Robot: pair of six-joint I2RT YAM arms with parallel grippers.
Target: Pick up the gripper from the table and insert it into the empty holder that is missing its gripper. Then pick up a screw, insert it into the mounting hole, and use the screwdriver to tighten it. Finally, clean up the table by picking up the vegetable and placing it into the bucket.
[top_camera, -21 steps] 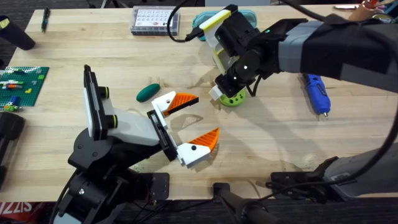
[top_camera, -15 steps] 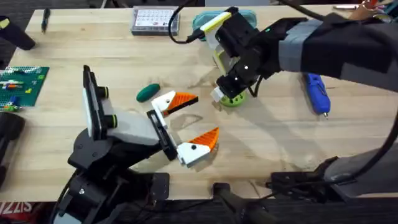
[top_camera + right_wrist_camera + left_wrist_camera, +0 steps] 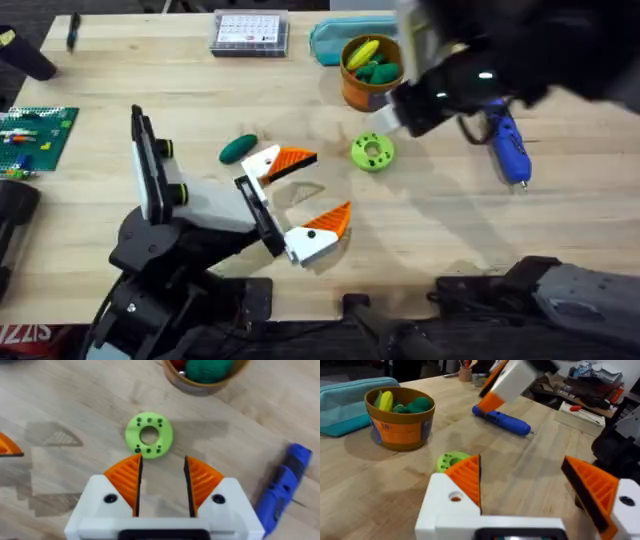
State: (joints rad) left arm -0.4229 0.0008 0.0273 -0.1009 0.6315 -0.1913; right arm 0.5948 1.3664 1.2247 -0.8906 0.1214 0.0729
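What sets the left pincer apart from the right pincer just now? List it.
The left pincer is spread wide open; the right pincer has a narrow gap between its pads. The left pincer sits low near the dark green vegetable; the right pincer is above the lime-green disc, next to the blue screwdriver. Both hold nothing and have white fingers with orange ribbed pads.

Looking like a robotics lab or maker workshop: a plank-top table [image 3: 120,70] is carrying a clear parts organizer [image 3: 249,32] and a green brick baseplate [image 3: 35,135], and cluttered workbenches with tools [image 3: 580,407] are sitting behind.
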